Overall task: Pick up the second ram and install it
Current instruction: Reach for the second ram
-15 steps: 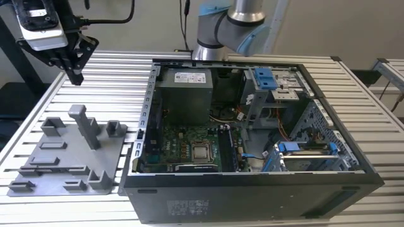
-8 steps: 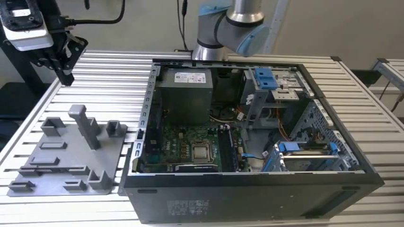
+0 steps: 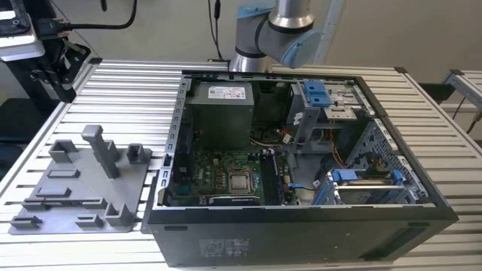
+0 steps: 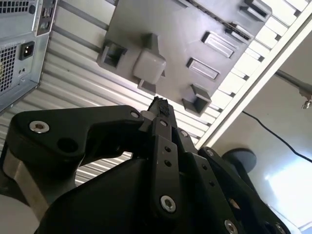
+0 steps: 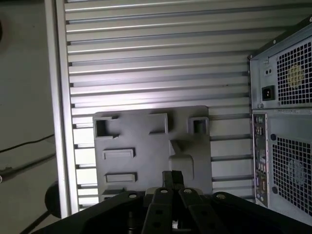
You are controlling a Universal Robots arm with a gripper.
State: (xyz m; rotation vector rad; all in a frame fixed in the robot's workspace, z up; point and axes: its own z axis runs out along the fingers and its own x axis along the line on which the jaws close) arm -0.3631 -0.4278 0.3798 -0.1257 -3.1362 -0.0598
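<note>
A slatted metal table (image 3: 437,130) carries an open black computer case (image 3: 301,240) lying on its side. To the exterior view's left, just beside the case, lies a grey holder plate (image 3: 75,189) with raised blocks and one tall post (image 3: 101,149). The robot arm (image 3: 283,28) rises behind the case at the far edge of the table.

Inside the case a grey power supply (image 3: 218,116) sits at the far end. Nearer the camera is the green board (image 3: 200,175), with the square processor socket (image 3: 241,182) on it. The long black slots (image 3: 275,175) run just beside the socket, on the exterior view's right.

In both wrist views the gripper (image 5: 171,179) hangs well above the holder plate, with the back of the case off to one side. Its fingers (image 4: 163,161) are drawn together, and a short dark tip shows at their end. That tip is the pads alone. The second ram is the thin dark strip standing in the holder plate's blocks.
</note>
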